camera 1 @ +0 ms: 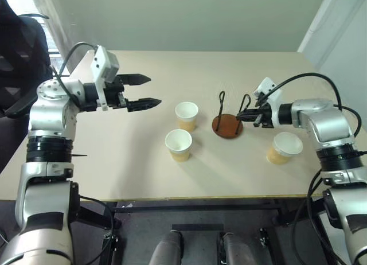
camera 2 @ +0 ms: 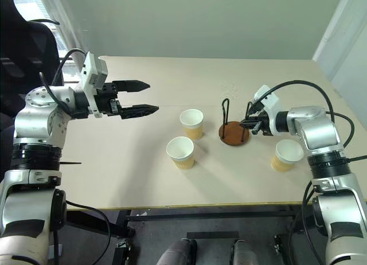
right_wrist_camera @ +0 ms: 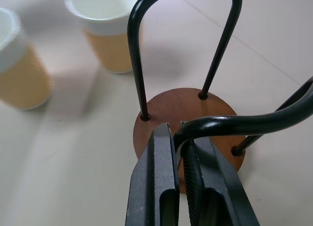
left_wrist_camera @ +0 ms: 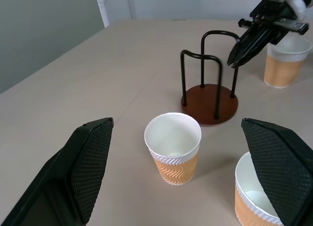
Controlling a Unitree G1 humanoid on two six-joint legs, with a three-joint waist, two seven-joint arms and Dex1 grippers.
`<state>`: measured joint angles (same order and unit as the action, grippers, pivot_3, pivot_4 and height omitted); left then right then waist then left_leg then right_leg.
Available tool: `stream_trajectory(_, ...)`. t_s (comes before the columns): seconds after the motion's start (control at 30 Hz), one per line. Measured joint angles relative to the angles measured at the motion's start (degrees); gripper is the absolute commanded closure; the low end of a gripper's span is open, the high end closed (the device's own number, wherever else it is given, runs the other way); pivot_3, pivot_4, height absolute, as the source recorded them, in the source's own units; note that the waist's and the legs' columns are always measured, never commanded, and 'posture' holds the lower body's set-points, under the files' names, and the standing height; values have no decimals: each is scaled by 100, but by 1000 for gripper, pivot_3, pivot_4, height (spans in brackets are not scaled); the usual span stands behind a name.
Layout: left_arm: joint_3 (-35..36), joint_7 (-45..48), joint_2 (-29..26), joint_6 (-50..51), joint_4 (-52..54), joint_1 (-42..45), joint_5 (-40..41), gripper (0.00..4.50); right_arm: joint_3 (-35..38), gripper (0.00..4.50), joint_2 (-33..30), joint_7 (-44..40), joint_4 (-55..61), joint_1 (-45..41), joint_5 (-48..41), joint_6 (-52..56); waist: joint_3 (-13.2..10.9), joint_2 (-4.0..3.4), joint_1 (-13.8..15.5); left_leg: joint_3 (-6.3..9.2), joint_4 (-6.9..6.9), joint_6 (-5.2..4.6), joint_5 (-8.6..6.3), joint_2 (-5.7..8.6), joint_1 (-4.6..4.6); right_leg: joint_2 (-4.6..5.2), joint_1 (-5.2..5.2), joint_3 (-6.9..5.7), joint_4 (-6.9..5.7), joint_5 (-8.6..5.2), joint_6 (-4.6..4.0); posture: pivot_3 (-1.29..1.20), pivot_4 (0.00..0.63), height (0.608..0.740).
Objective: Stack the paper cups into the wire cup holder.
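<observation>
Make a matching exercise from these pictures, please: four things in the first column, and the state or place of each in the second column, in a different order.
Column one:
1. left gripper
2. right gripper
3. wire cup holder
4. paper cup beside the right arm

Column two:
A. stands apart from the other two cups
B. open, above the table, holding nothing
C. holds no cups
D. shut on a wire loop

Pairs: 1-B, 2-D, 3-C, 4-A
</observation>
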<state>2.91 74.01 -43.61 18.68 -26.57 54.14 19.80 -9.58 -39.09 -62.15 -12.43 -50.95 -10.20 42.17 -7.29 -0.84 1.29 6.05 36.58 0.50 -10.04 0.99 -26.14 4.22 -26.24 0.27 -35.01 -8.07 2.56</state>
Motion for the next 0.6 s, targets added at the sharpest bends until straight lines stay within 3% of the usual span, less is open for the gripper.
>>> stream_trajectory(0.6,-2,208,-34,-79,-150,2,-37,0,-132,4460,-395,-482,1297,738,-313,311,0,0,-4,-3,5,-7,5,0,0,0,2,1,-2,0,1,0,150,740)
